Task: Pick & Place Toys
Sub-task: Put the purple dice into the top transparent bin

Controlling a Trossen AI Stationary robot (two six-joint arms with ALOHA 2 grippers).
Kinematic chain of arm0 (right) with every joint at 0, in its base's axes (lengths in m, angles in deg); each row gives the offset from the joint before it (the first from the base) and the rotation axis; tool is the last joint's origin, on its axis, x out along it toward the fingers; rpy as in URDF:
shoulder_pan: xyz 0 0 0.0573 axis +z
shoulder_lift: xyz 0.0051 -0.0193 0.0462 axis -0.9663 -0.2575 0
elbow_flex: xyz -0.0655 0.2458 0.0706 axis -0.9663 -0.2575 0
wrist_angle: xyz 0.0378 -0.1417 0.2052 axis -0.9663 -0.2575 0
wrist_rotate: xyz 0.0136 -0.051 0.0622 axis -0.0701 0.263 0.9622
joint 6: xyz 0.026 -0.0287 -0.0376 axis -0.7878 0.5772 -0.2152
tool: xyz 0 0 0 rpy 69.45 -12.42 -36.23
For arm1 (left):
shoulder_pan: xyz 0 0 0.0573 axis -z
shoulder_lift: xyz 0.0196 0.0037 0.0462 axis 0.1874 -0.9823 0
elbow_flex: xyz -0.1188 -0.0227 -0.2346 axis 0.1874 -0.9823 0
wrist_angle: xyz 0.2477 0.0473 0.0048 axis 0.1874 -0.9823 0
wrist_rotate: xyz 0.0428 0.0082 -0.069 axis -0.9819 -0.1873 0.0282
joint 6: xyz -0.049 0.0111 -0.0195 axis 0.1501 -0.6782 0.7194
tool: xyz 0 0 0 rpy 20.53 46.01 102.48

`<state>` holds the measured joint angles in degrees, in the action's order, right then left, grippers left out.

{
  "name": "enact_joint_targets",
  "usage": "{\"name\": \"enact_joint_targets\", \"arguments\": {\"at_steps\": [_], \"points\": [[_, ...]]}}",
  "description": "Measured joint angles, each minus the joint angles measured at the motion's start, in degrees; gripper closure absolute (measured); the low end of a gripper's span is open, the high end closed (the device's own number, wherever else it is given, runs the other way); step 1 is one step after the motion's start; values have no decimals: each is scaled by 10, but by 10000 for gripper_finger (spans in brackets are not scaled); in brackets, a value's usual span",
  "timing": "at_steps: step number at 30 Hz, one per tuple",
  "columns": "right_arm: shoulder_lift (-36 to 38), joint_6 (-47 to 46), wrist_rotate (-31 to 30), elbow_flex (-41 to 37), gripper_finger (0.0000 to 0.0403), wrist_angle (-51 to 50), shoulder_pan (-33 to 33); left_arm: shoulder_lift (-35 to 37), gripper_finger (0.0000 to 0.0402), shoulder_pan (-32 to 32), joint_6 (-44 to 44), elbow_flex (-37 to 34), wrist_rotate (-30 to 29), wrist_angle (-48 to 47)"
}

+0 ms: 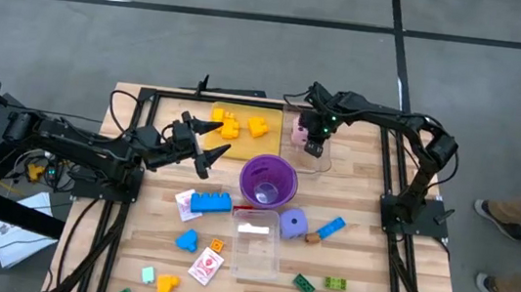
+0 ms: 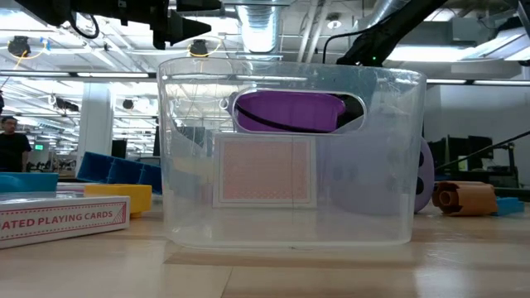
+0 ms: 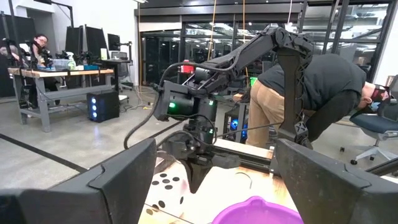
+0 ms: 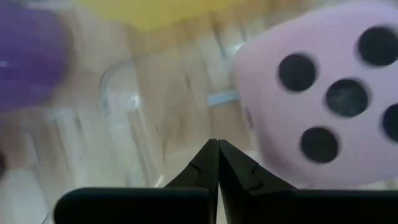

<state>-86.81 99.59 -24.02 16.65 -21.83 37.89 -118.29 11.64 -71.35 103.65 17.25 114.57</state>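
My right gripper (image 4: 217, 144) hangs pinched shut, empty, just beside the pink die (image 4: 323, 99). It must open wide before straddling that die. Left gripper (image 1: 204, 144), spread and empty, hovers left of the die.

ahead of left jaws: open air | below: yellow tray | beside shut right jaws: pink die (image 4: 323, 93)

Two dice: the pink die (image 1: 299, 132) and the purple die (image 1: 293, 222); one purple cup (image 1: 268, 179); one yellow tray (image 1: 205, 128) holding three yellow bricks (image 1: 228, 124); one clear bin (image 1: 256, 244); two white-red cards (image 1: 205, 267); three blue pieces (image 1: 211, 201); two green bricks (image 1: 304, 285); two arms, each with one claw.
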Motion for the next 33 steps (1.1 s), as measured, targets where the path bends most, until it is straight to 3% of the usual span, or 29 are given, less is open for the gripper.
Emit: {"name": "enact_joint_targets", "arguments": {"at_steps": [5,11,18,21,26,33], "points": [[26,7,-1,-1,403,-25,1,0,79,0,0,0,0,0],[119,2,1,0,403,-26,1,0,79,0,0,0,0,0],[239,-9,100,0,403,-43,52,0,79,0,0,0,0,0],[277,-25,110,0,403,-47,102,0,79,0,0,0,0,0],[317,-103,77,0,384,-42,209,0,79,0,0,0,0,0],[328,-228,-58,0,277,-40,381,0,79,0,1,0,17,0]]}}
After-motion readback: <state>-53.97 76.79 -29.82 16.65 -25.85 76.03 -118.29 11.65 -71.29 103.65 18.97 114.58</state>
